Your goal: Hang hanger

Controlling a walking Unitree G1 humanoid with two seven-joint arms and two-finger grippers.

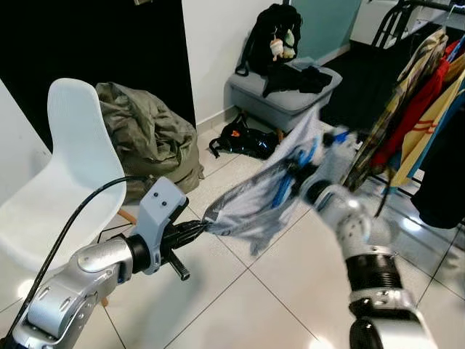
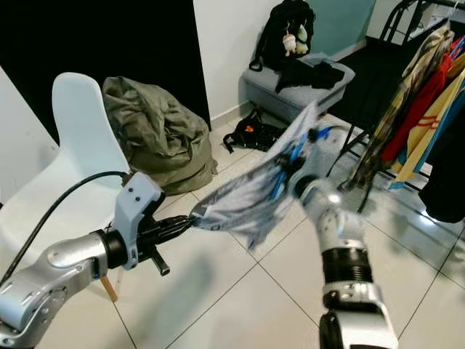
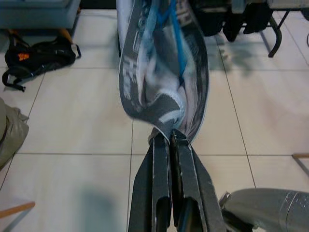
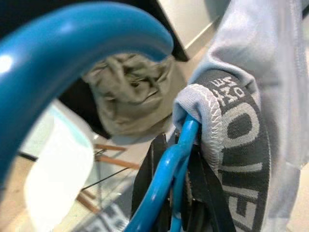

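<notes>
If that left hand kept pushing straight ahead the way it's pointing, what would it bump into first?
The grey garment that the left hand already pinches; beyond it, probably the right hand holding the blue hanger, though depth is unclear.

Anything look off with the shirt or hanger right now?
Yes. The grey shirt is stretched sideways between the grippers: left gripper pinches its hem, right gripper holds the blue hanger. It isn't hanging straight, and the rack is beside it.
</notes>
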